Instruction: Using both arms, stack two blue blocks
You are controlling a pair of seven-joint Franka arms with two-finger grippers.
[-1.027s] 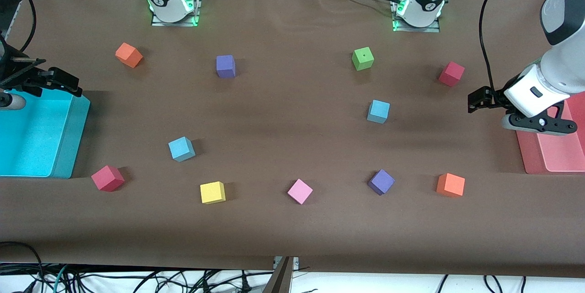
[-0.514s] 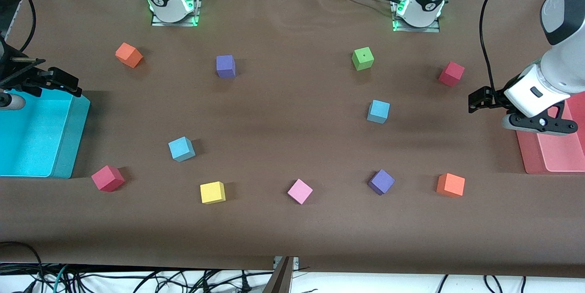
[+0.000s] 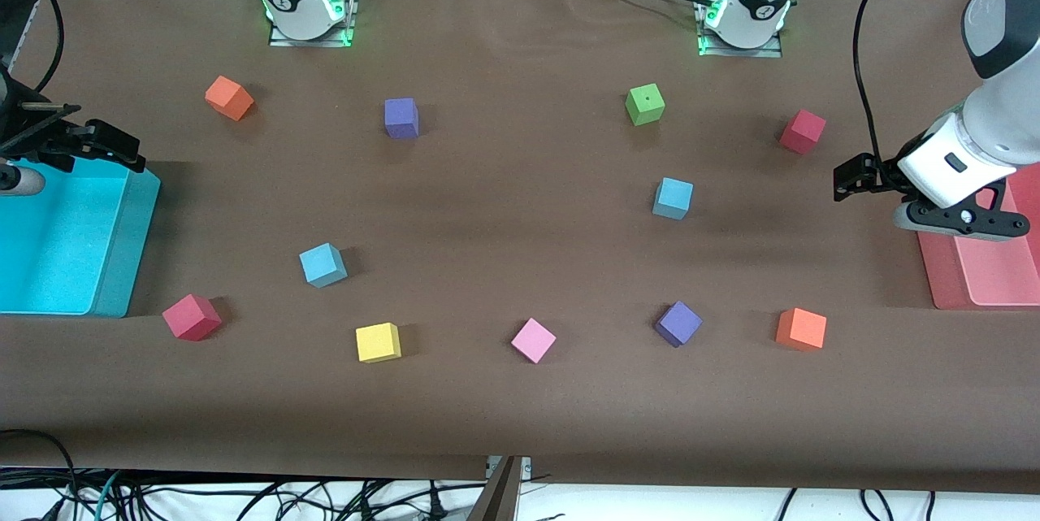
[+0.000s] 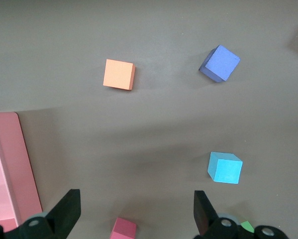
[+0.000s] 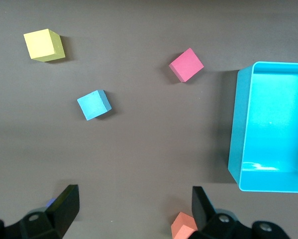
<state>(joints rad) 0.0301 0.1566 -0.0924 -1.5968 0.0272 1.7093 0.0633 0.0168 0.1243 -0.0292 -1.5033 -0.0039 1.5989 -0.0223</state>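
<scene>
One blue block [image 3: 673, 198] lies toward the left arm's end of the table and shows in the left wrist view [image 4: 225, 168]. The other blue block [image 3: 322, 265] lies toward the right arm's end, nearer the front camera, and shows in the right wrist view [image 5: 94, 104]. They sit far apart, each flat on the brown cloth. My left gripper [image 3: 851, 176] [image 4: 136, 211] hangs open and empty over the cloth beside the pink tray [image 3: 975, 273]. My right gripper [image 3: 114, 149] [image 5: 134, 206] hangs open and empty over the cloth beside the cyan bin [image 3: 122, 245].
Other cubes are scattered about: orange [image 3: 229, 97], purple [image 3: 401, 117], green [image 3: 645, 104], red [image 3: 803, 131], red [image 3: 192, 316], yellow [image 3: 378, 342], pink [image 3: 533, 340], purple [image 3: 678, 323], orange [image 3: 801, 328]. Both arm bases stand along the table's edge farthest from the front camera.
</scene>
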